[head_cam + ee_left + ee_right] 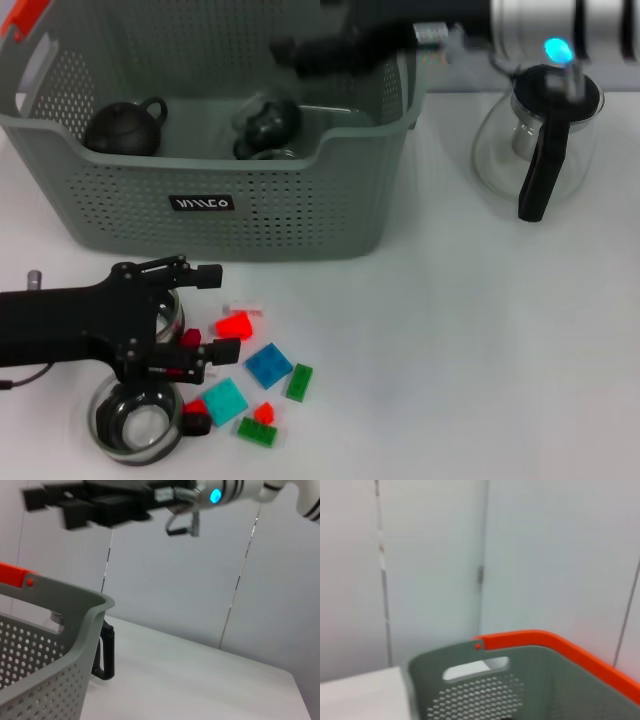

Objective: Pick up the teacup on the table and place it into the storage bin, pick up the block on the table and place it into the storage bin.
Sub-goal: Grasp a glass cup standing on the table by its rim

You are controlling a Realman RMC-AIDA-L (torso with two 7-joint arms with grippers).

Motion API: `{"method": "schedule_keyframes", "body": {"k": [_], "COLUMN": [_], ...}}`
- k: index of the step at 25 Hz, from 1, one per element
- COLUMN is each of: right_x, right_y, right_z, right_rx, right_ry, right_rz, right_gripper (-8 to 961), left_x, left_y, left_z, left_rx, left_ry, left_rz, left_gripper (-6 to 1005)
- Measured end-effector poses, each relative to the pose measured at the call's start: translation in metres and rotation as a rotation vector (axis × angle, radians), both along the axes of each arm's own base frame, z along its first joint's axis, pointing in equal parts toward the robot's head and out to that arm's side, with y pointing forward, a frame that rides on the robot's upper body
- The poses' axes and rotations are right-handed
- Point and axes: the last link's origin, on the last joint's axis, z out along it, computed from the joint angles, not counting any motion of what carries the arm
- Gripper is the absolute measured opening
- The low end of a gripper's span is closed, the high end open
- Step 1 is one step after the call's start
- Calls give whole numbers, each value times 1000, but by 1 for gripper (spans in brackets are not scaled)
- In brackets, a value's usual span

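Nearest you: glass cup (136,424) on the bench (450,340), scattered blocks (268,365) beside it. Left gripper (214,312) hovers low over the red block (235,324), jaws wide, holding nothing. Behind them the bin (230,205) (dark teapot (125,128) and dark teacup (268,125) inside). Right gripper (285,50) above the bin's far rim; its jaws are opening. Carafe (535,140) far right.

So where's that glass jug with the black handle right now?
In the head view the glass jug stands on the white table at the robot's right, just beside the grey storage bin and outside it, with the right arm passing above it.
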Motion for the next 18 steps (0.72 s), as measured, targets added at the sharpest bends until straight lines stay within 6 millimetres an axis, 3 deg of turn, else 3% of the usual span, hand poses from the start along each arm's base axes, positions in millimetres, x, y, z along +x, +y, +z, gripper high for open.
{"method": "schedule_keyframes", "body": {"k": [7,11,18], "right_x": [42,57,64], "right_y": [-48,-59,-70], "right_z": [-22,-42,-58], "right_rx": [-227,-336,-396], "right_ry": [59,67,32], "right_rz": [116,75,106], "right_gripper": [921,946,946], "left_x": [-7,-10,-8], "left_y": [-11,-19,-24], "left_z": [19,26,31], "left_rx": [-3,-25,-123], "left_ry": [72,155,309], "left_rz": [-20,-37,-28], "left_gripper": [933,933,933]}}
